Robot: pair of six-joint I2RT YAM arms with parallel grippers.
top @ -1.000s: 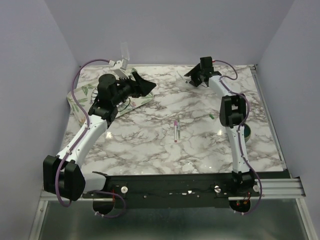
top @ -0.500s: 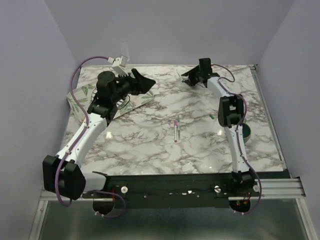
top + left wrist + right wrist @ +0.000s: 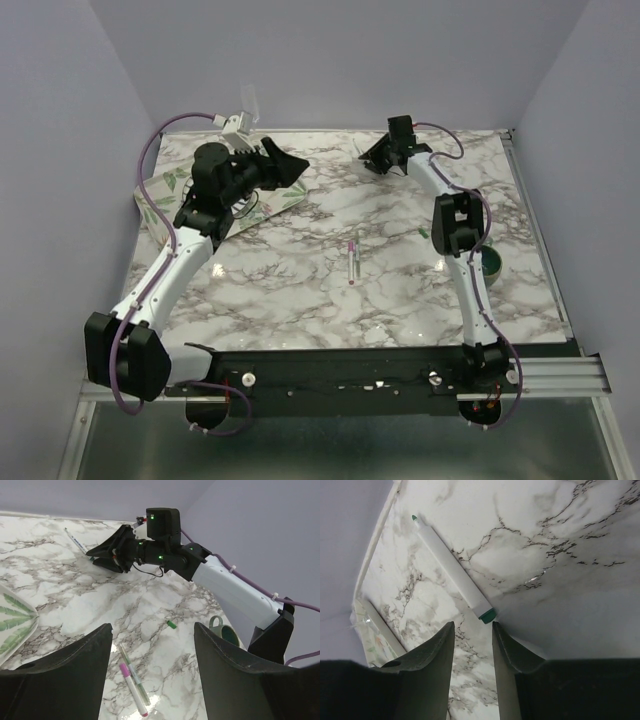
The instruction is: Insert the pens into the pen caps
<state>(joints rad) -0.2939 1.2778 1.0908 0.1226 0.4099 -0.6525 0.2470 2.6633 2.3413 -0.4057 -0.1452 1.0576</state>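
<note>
**Right tool low over a green-tipped pen at the far edge**

The marble table (image 3: 300, 300) carries everything. The left arm (image 3: 170, 270) reaches toward the far left corner. The left tool (image 3: 152, 630) is raised, its fingers wide apart with nothing between them. The right arm (image 3: 465, 270) stretches to the far edge. There the right tool (image 3: 473, 626) sits low, its fingers a little apart around bare marble.

A leaf-patterned plate (image 3: 160, 192) lies at the far left corner, partly under the left arm. A green mug (image 3: 491, 263) stands near the right edge.

The green-tipped pen (image 3: 451, 567) lies flat and uncapped by the far edge, its rear end just ahead of the right tool's fingertips. The pink-marked pen (image 3: 353, 263) lies flat mid-table; whether it is capped I cannot tell. The green cap (image 3: 424, 232) lies alone between that pen and the mug.
</note>
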